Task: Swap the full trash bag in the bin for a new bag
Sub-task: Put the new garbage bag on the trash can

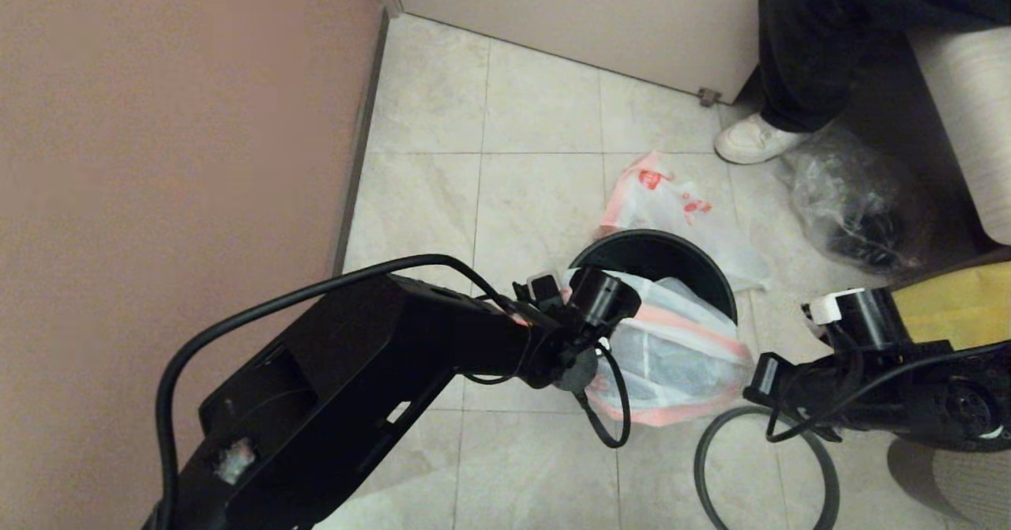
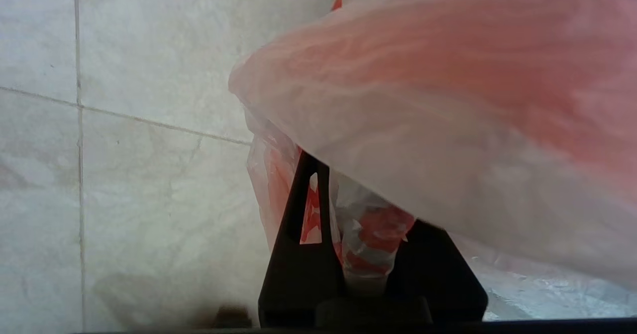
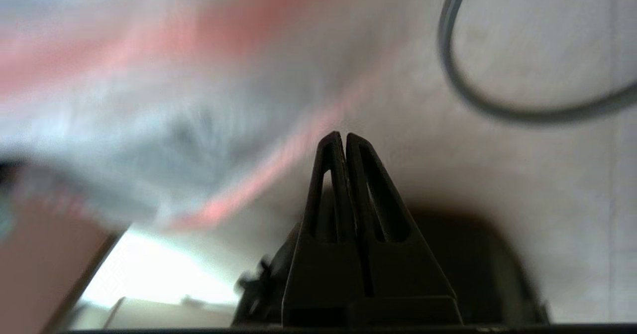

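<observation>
One full trash bag bulges from the bin, left claw clamped on it.

Left arm stretched from lower left toward centre, wrist bent downward. Left hand clamped on bunched plastic of full trash bag, film pinched between fingers; one finger largely covered by draped plastic. Right arm reaching in from right edge, lying low and roughly level, wrist pointing toward centre. Right hand closed with nothing between, fingertips pressed together, just beside the bag's lower edge, apart from it.
</observation>
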You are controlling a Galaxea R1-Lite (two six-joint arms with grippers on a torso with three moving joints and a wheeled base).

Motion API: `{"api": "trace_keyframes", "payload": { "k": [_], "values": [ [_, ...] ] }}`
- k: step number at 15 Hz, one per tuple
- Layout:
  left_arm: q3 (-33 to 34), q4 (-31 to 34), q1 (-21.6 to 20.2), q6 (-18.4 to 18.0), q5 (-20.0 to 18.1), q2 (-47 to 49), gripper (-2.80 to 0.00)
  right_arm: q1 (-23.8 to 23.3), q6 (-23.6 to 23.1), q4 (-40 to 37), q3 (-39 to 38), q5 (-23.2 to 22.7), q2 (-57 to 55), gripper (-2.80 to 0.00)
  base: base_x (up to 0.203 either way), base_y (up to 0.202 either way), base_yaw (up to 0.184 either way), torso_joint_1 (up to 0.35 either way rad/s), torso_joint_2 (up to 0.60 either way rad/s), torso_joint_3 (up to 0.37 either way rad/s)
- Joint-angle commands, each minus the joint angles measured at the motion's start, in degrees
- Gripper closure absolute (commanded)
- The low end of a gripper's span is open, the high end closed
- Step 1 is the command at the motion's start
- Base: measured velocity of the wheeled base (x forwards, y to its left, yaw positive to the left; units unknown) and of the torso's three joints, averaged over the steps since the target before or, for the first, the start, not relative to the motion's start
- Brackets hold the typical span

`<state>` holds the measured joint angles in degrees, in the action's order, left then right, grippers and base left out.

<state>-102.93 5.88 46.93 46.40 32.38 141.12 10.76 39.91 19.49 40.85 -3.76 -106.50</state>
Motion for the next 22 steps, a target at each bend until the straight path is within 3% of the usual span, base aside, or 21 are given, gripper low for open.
{"api": "trace_keyframes", "payload": {
  "k": [1, 6, 11, 17, 22],
  "values": [
    [0.09, -0.05, 0.56, 0.12, 0.4, -0.84, 0.0, 0.04, 0.07, 3.99, -0.36, 2.24, -4.71, 0.0, 0.0, 0.0, 0.0, 0.0, 0.0, 0.0],
    [3.08, 0.03, 1.41, 0.0, 0.49, -2.43, 0.0, 0.09, 0.47, 22.91, -2.95, 6.09, -6.36, 0.0, 0.0, 0.0, 0.0, 0.0, 0.0, 0.0],
    [4.59, 0.09, 2.64, -2.78, 0.68, -3.04, 0.0, -0.31, 1.51, 40.25, -8.29, 6.46, -7.6, 0.0, 0.0, 0.0, 0.0, 0.0, 0.0, 0.0],
    [6.66, -0.25, 5.63, -7.38, 0.76, -3.4, 0.0, -0.38, 1.75, 43.35, -8.86, 6.31, -9.78, 0.0, 0.0, 0.0, 0.0, 0.0, 0.0, 0.0],
    [10.67, -0.7, 6.51, -7.47, 0.76, -3.23, 0.0, -0.88, 1.77, 48.91, -9.3, 6.37, -11.25, 0.0, 0.0, 0.0, 0.0, 0.0, 0.0, 0.0]
  ]
}}
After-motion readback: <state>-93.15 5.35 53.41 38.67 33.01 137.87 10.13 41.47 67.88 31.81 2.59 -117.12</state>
